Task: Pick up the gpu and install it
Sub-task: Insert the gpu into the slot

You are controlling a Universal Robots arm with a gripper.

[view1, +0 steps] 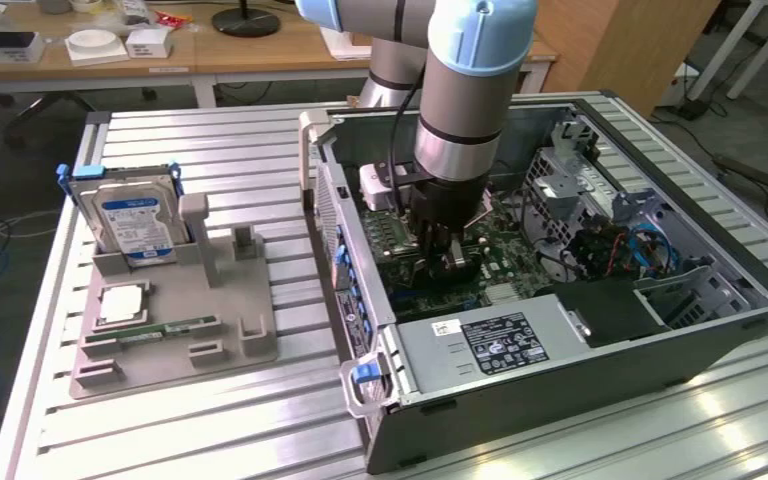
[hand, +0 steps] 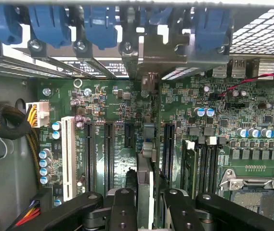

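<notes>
The gpu shows edge-on in the wrist view as a thin dark card standing upright. Its metal bracket end reaches the case's rear slot openings. My gripper is shut on the card, with one black finger on each side. The card sits in line with the black expansion slots on the green motherboard, and I cannot tell whether it is seated. In the exterior view my gripper reaches straight down into the open computer case, low over the board.
Blue slot latches line the case's rear wall. A memory stick stands in its slot beside the CPU socket. The power supply lies close by. Outside the case, a grey holder carries a hard drive.
</notes>
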